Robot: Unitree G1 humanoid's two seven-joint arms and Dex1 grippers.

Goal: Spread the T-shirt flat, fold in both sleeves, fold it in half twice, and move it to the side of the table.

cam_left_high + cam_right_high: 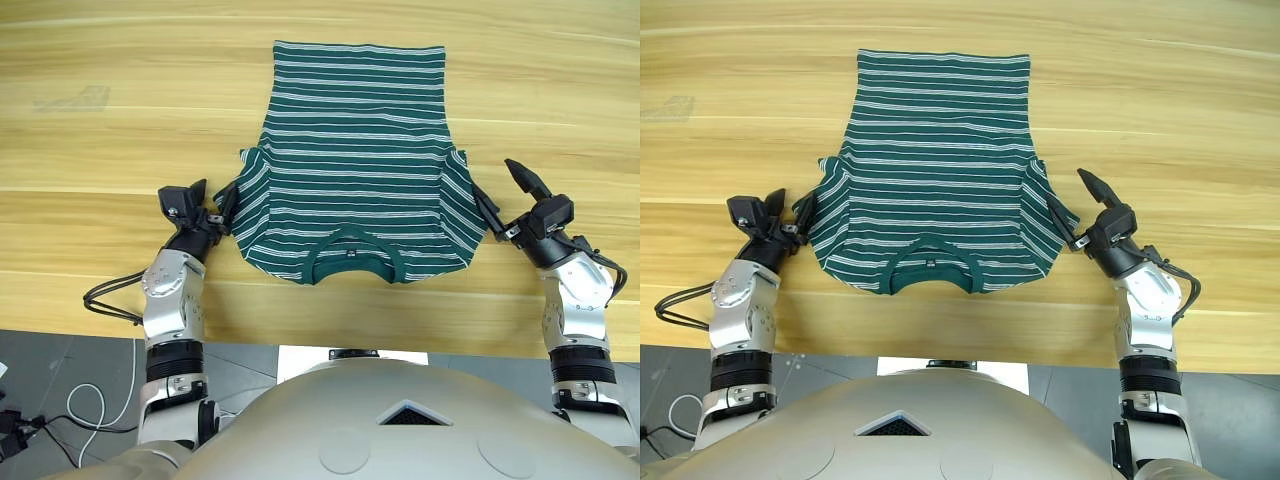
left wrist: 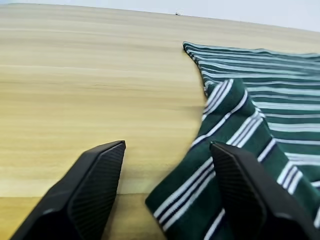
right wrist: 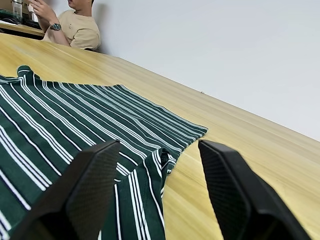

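From the head, the green striped T-shirt (image 1: 355, 150) lies flat in the middle of the table (image 1: 110, 70), with its collar (image 1: 352, 255) near the robot. Both sleeves stick out at the sides. The left gripper (image 1: 212, 203) sits just beside the T-shirt's left edge, and the right gripper (image 1: 505, 195) just beside its right edge.

In the left wrist view, the two black fingers (image 2: 92, 187) are spread apart and hold nothing. The left sleeve (image 2: 225, 115) lies by one finger.

In the right wrist view, the fingers are wide apart too, with the right sleeve (image 3: 159, 162) on the table between them.

The T-shirt looks soft, light and floppy. Pinching both layers at the shoulder corners should keep it from sagging.
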